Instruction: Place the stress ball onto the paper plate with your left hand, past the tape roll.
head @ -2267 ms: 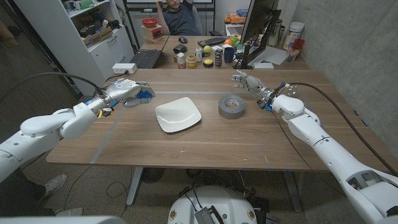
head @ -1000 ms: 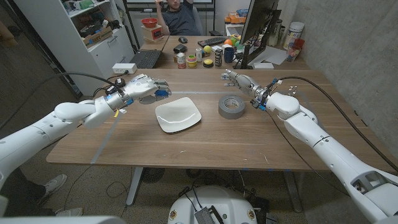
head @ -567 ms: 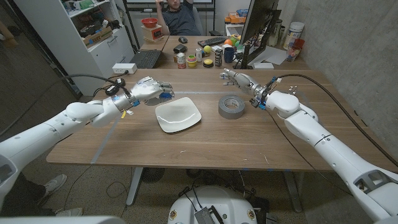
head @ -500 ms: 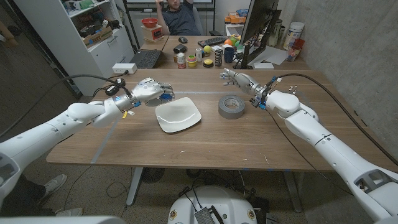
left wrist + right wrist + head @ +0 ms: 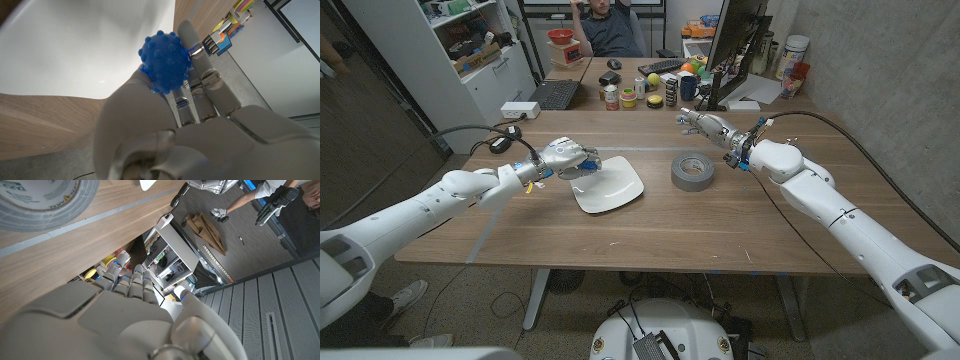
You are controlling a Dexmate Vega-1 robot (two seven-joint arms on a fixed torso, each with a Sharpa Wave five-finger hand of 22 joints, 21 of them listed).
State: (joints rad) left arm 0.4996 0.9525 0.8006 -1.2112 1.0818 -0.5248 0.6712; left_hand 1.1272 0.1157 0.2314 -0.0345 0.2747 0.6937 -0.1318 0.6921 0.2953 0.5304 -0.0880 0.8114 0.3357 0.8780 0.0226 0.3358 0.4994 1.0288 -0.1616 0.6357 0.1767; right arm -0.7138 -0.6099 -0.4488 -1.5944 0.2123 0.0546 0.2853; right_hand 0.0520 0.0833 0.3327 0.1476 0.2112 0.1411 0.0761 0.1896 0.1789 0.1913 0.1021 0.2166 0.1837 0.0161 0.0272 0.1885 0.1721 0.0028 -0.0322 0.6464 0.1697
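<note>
White paper plate (image 5: pixel 608 184) sits mid-table, nothing lying in it that I can see. Grey tape roll (image 5: pixel 692 171) lies flat to the right of the plate, a bit apart from it; nothing inside its ring but bare table (image 5: pixel 770 230).

Left hand (image 5: pixel 567 158) is at the plate's left edge, fingers reaching over the rim. It grips the blue knobby stress ball (image 5: pixel 164 62): the left wrist view shows the ball pinched between thumb and fingers (image 5: pixel 192 47), with the white plate (image 5: pixel 90 45) right beyond it. In the head view only a bit of blue (image 5: pixel 586 166) shows at the fingertips. Ball is held in the hand at the plate's rim; can't tell whether it touches the plate.

Right hand (image 5: pixel 705 122) is over the far side of the table, beyond the tape roll and slightly right of it, holding nothing, fingers stretched out and apart. Right wrist view shows the roll (image 5: pixel 45 202) near this hand (image 5: pixel 130 315), not touching.

Far end of the table: laptop (image 5: pixel 554 94), a row of small jars and cups (image 5: pixel 645 93), a monitor (image 5: pixel 735 45). A person (image 5: pixel 610 25) sits behind.
</note>
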